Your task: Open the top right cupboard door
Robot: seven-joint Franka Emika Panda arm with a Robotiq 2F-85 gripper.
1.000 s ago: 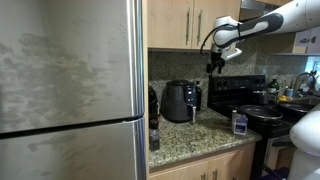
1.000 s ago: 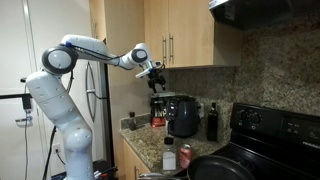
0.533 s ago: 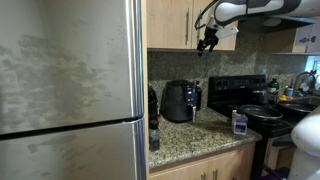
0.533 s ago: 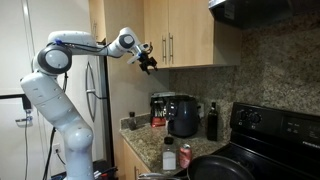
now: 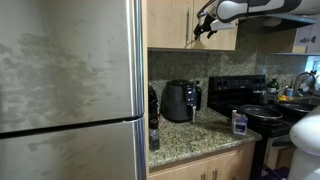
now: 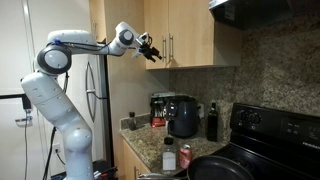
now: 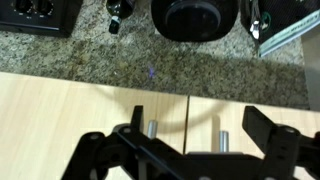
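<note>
1. Hanging shut in the upper row above the bench (image 5: 205, 135), the top right cupboard door (image 5: 226, 36) sits flush with the matching door (image 5: 168, 25) beside it.
2. My main worry is the wrong bar. Its handle (image 6: 172, 47) and the neighbour's handle (image 6: 165, 47) stand just either side of the seam, so a small sideways error could catch the neighbour's or close round both.
3. A shallow grip might also slip off such a thin, smooth bar as the pull begins, leaving the door shut.
4. Pulling straight out rather than along the hinge's arc could strain the hinge.
5. To look at, the door is a tall, flat, light-wood panel, plain apart from that slim upright silver bar.
6. Just in front of the handles, the end effector (image 5: 204, 27) hovers with its fingers apart and nothing between them. Whether it touches the wood I cannot tell.
7. Below, the air fryer (image 5: 181, 100) and stove (image 5: 240, 95) sit well clear of the door's swing.
</note>
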